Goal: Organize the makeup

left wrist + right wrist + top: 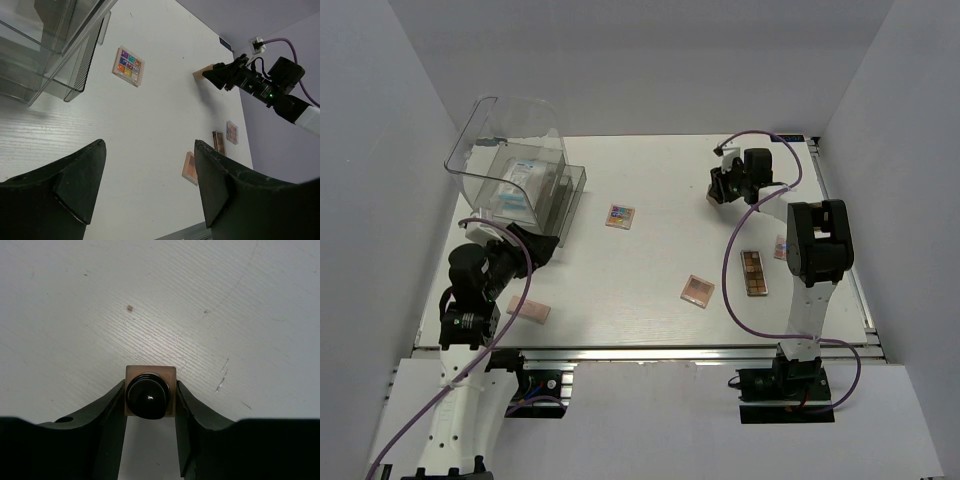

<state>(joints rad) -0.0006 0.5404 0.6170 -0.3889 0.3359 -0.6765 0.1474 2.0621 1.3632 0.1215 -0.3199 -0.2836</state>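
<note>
The worktop (660,170) is carrying one colourful square palette (619,216), one tan square palette (697,291), one long palette (754,273) and two pinkish flat cases, a left case (528,310) and a right case (781,247). One beige bottle (149,390) is showing. One clear bin (480,130) is holding one white-blue packet (518,188).

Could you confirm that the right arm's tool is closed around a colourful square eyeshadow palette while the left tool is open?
Not quite: the right wrist view shows the right tool closed around a beige square bottle with a dark round cap. The colourful square eyeshadow palette lies ungripped; the left tool is open.
</note>
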